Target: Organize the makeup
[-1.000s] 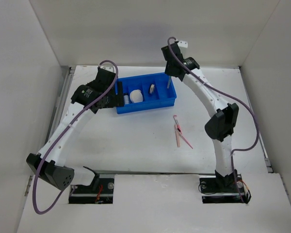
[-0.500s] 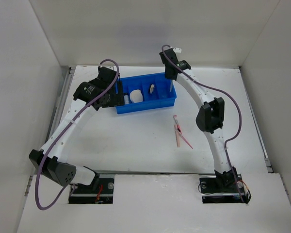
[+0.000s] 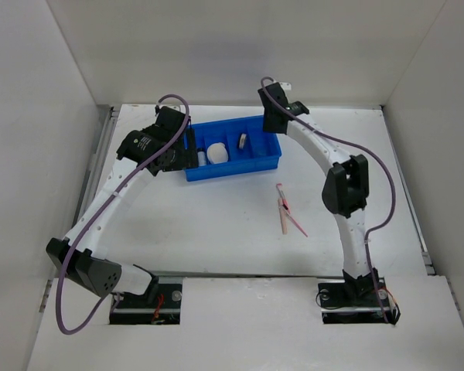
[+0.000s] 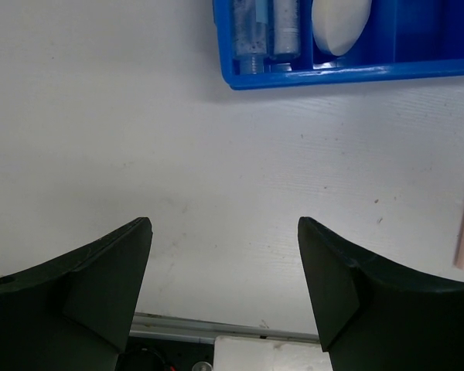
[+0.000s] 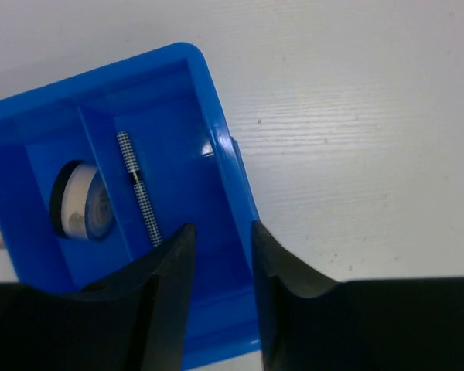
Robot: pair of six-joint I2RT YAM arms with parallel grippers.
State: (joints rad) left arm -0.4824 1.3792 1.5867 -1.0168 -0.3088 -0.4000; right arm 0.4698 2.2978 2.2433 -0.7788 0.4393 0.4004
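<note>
At the right end of the blue tray, the right gripper hangs with its fingers slightly parted and gripping nothing. Below it the dark pencil lies slanted in the end compartment. The black jar stands in the next compartment, its face markings too blurred to read. The left gripper is spread wide and empty over the table, short of the vials and puff in the tray. The pink tools lie on the table outside it.

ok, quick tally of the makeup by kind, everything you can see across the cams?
Clear vials: 2
Round puff: 1
Black round jar: 1
Slim pencil: 1
Pink thin tools: 3
Total: 8
</note>
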